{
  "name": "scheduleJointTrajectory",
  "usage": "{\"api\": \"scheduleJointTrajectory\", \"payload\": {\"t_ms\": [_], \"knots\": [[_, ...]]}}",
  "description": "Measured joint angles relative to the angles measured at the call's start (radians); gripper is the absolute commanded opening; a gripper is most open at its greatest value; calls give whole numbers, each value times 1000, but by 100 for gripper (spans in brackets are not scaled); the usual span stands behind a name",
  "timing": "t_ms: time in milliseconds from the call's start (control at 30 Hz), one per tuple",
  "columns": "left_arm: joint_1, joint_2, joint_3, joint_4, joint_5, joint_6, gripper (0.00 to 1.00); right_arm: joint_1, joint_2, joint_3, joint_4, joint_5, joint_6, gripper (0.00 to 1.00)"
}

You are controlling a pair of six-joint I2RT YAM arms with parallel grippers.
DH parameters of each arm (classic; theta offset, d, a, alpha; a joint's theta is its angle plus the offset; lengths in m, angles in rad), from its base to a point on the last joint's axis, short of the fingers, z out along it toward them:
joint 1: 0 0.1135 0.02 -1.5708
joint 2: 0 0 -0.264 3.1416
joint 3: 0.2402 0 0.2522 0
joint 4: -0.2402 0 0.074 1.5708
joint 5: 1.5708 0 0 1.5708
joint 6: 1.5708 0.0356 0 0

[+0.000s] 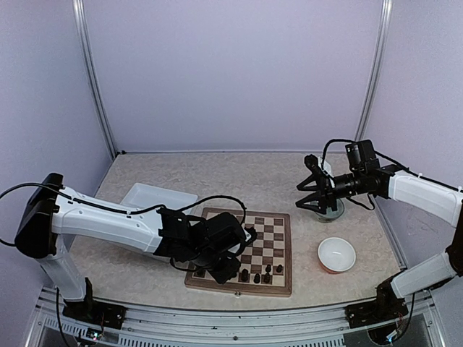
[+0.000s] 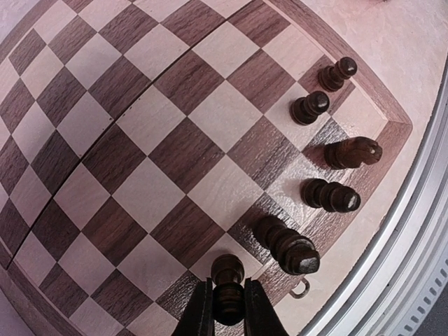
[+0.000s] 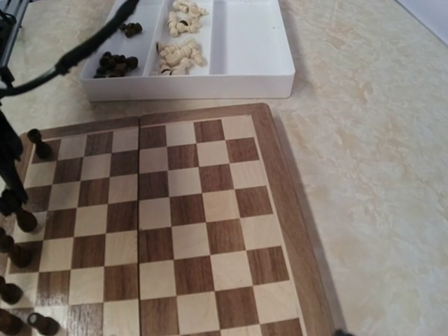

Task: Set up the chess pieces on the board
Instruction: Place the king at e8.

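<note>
Left end effector (image 2: 227, 304) pinching dark piece (image 2: 227, 269), near edge of board (image 2: 175, 140)

Tray (image 1: 160, 192) left of board (image 1: 278, 235), bowl (image 1: 336, 254) right.

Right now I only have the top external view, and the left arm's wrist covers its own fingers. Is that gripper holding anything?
Observer: Yes. The left wrist view shows the left gripper shut on a dark chess piece over the edge row of the board.
Operator: And what is waiting off the board?
Observer: The right wrist view shows the white tray split in three: dark pieces in one compartment, pale pieces in the next, nothing visible in the third.
</note>
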Motion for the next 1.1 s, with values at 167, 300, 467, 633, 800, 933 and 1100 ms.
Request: {"api": "scheduleJointTrajectory", "payload": {"t_ms": [167, 300, 467, 633, 800, 933, 1100], "knots": [[0, 6, 3, -11, 0, 0, 15, 0, 0, 0, 0, -2, -1, 65], [0, 6, 3, -15, 0, 0, 17, 0, 0, 0, 0, -6, -1, 66], [0, 9, 3, -16, 1, -1, 25, 0, 0, 0, -1, -9, -1, 66], [0, 11, 3, -19, 1, -9, 31, 0, 0, 0, -2, -12, -1, 66], [-1, 11, 5, -26, 0, -16, 35, 0, 0, 0, -7, -14, -2, 66], [-9, 4, 30, -67, -26, -26, 42, 0, 0, 0, -8, -14, -1, 66], [-2, -102, 37, -125, -134, -101, 43, 0, 0, 0, -8, -13, -3, 66]]}}
